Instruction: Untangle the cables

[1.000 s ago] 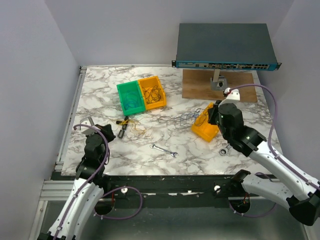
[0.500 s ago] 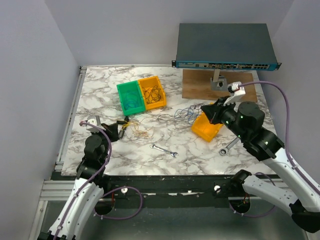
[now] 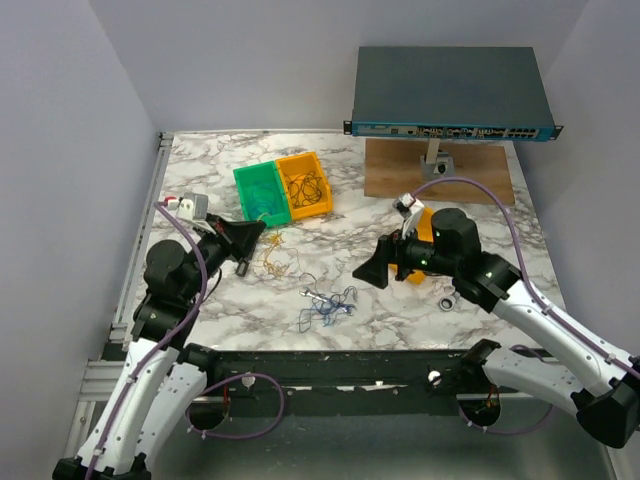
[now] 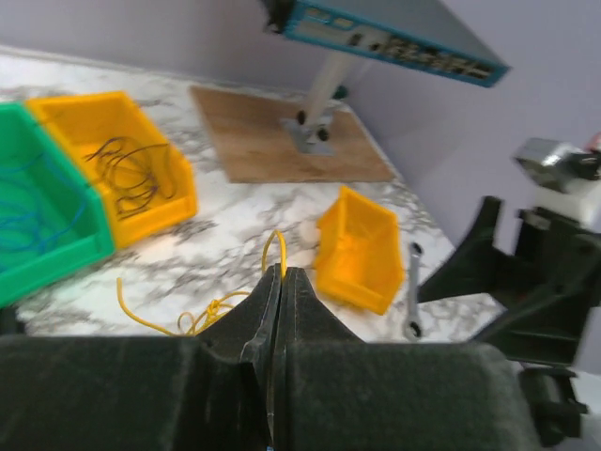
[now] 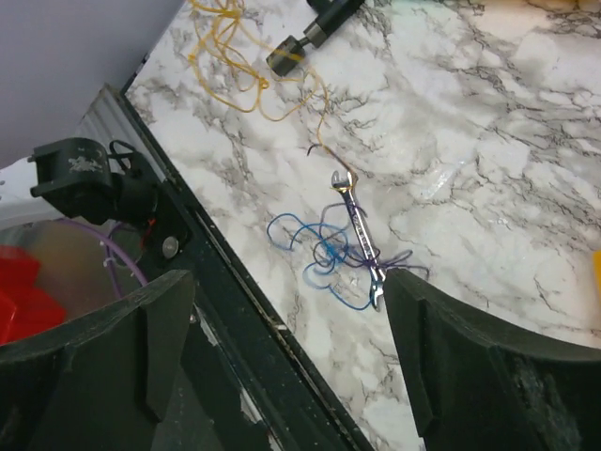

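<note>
A blue cable tangle (image 3: 326,307) (image 5: 331,252) lies loose on the marble near the front edge, draped over a small wrench (image 5: 359,235). My right gripper (image 3: 372,270) (image 5: 289,293) hovers open above it, holding nothing. A yellow cable (image 3: 270,262) (image 4: 192,318) trails on the table left of centre, and its end rises into my left gripper (image 3: 258,228) (image 4: 280,273), which is shut on it. More black cables sit in the orange bin (image 3: 305,186) (image 4: 127,169), and blue ones in the green bin (image 3: 261,195) (image 4: 38,221).
A tipped yellow bin (image 3: 420,250) (image 4: 360,249) and a second wrench (image 3: 449,299) (image 4: 413,291) lie at the right. A black cylindrical tool (image 3: 243,265) (image 5: 310,33) rests by the yellow cable. The network switch (image 3: 450,95) stands on a wooden board (image 3: 440,170) at the back.
My right gripper swung left toward the front, opened and let go of the blue tangle, which now lies on the small wrench. My left gripper rose and moved right with the yellow cable.
</note>
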{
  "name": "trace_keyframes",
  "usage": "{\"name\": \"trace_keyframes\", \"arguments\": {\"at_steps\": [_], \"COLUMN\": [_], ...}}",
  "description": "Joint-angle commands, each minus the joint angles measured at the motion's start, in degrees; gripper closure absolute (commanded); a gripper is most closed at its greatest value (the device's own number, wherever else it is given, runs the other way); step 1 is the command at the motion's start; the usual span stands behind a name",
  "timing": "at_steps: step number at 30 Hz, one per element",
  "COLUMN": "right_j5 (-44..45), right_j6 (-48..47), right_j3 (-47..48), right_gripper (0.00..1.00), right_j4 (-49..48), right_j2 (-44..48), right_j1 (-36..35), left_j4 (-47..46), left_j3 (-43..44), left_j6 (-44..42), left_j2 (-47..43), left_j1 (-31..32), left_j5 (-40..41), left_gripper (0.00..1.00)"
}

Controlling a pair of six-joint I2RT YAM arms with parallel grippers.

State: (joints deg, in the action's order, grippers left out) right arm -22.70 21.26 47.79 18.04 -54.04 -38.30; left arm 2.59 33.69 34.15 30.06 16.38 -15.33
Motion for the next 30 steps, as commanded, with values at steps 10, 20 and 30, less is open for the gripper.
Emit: {"name": "trace_keyframes", "arguments": {"at_steps": [10,20,30], "right_j5": [-7.25,-1.5,9.83], "right_j6": [-4.03,-9.35,-6.99], "right_j3": [-3.77,-3.15,-5.73], "right_gripper": [0.1,0.17,0.99], "right_j4": [-26.65,-30.1,-32.14], "right_j2": [-3.74,-13.09,-14.3], "right_j1": [-3.74,-9.87,-10.39], "left_j4": [14.34,14.54,27.29], "left_j3": [24.21,32.37,43.13], "left_j6": [-3.44,-3.14,-7.0], "left_j2": [15.33,18.86,18.87], "left_j1": [9.1,13.75,13.55], "left_j5": [-23.71,-22.69,-4.38], "left_gripper": [1.0,1.0,1.0]}}
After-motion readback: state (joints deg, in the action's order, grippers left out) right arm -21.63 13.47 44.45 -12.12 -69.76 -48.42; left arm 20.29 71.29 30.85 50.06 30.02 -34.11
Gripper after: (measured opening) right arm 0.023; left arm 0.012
